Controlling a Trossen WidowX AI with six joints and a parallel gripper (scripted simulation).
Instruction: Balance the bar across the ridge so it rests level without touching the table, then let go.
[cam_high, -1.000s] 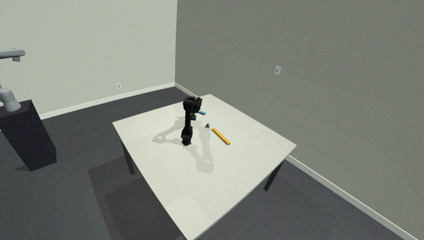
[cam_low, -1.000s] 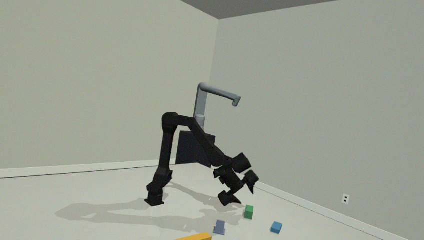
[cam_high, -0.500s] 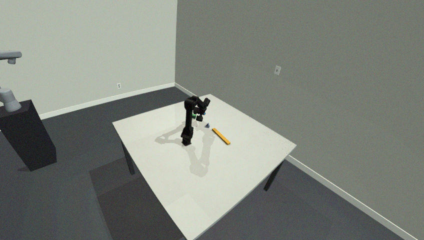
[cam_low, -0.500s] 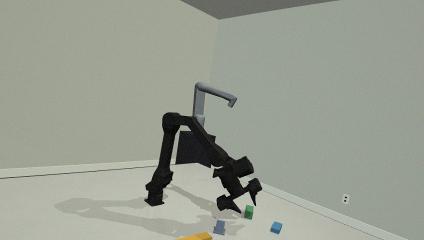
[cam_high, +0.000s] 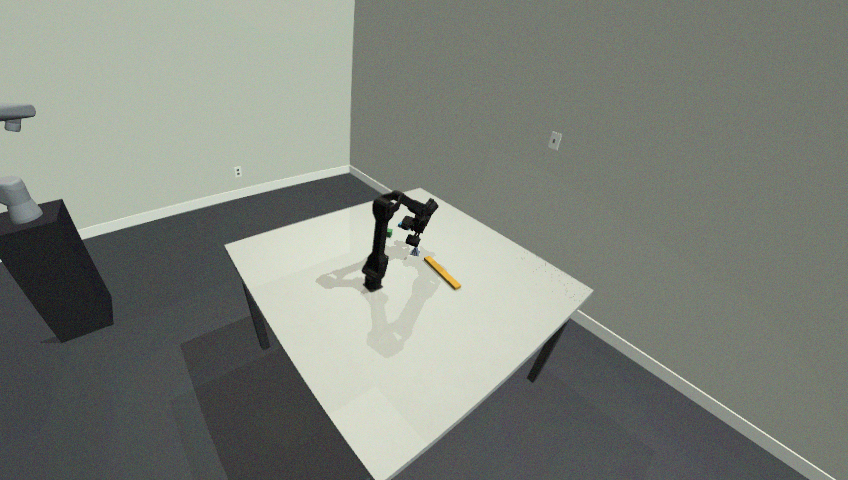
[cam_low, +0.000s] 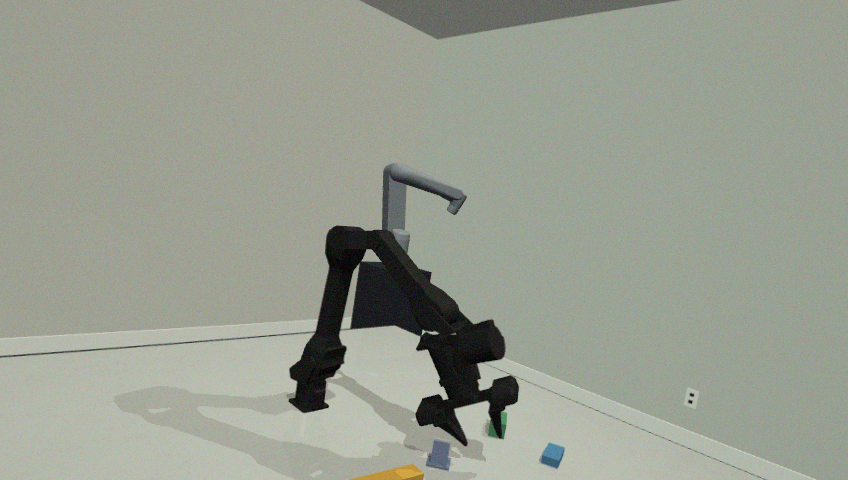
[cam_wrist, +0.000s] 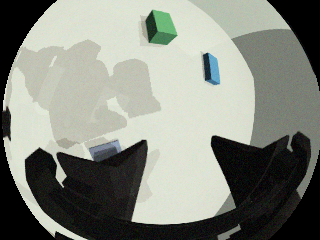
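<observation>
The orange bar (cam_high: 442, 273) (cam_low: 389, 474) lies flat on the table (cam_high: 380, 428), beside the ridge and apart from it. In the wrist view the bar does not show. The small blue-grey ridge (cam_high: 414, 252) (cam_low: 439, 455) (cam_wrist: 105, 149) stands on the table with nothing on it. In the wrist view it is partly hidden behind the left finger. My gripper (cam_low: 483, 441) (cam_wrist: 179, 140) is open and empty, pointing down above the table, close to the ridge in the exterior view.
A green block (cam_high: 389, 233) (cam_low: 502, 425) (cam_wrist: 162, 28) stands on the table beyond the gripper. A flat blue block (cam_low: 552, 455) (cam_wrist: 212, 69) lies near it. A grey robot arm stands on a black pedestal (cam_high: 59, 273) off the table.
</observation>
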